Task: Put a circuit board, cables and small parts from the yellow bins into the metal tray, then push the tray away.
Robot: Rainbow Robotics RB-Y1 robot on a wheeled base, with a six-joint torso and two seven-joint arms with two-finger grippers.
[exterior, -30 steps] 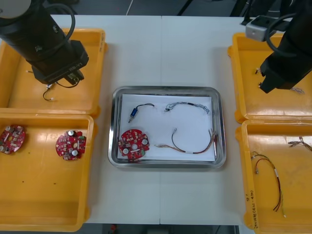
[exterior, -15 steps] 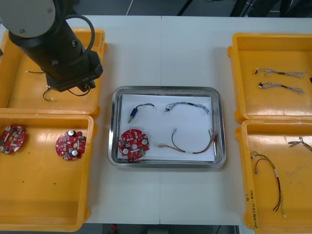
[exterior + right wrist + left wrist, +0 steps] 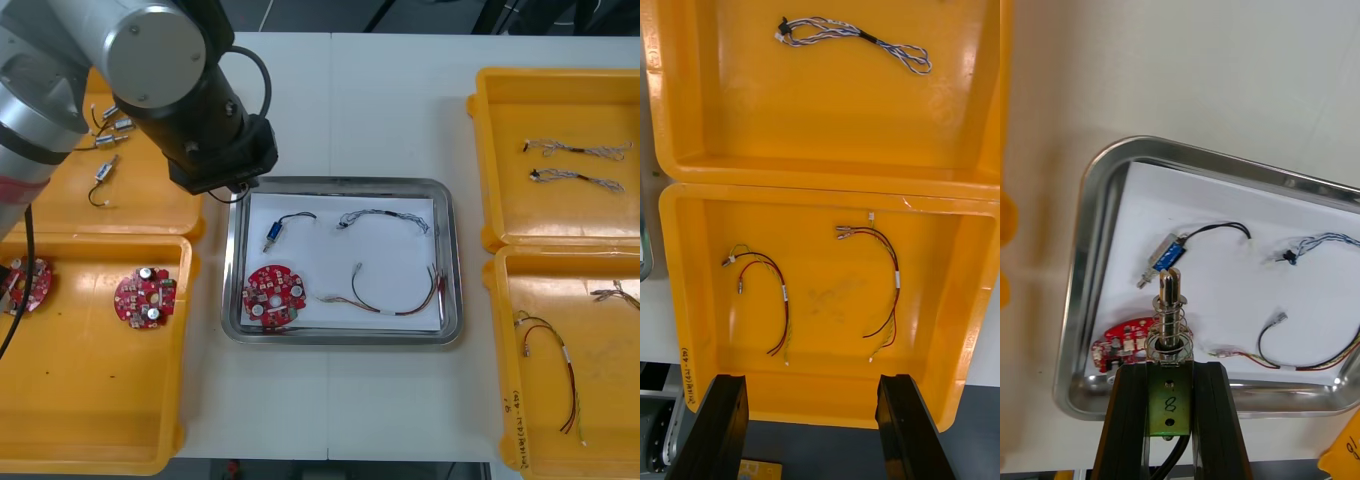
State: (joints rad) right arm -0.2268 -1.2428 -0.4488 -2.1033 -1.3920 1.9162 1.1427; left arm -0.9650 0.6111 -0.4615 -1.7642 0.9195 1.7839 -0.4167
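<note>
While right gripper (image 3: pixel 812 382) fingers stand apart, left gripper (image 3: pixel 1171 367), moved over tray (image 3: pixel 1225 160), clamps small metal part (image 3: pixel 1170 315)

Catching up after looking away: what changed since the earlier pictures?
The left end effector, shut on a small metal part, swung from the far left yellow bin to above the metal tray's far left corner. The right end effector, open, drew back from the far right bin out of the front view. The tray's circuit board and cables stayed put.
</note>
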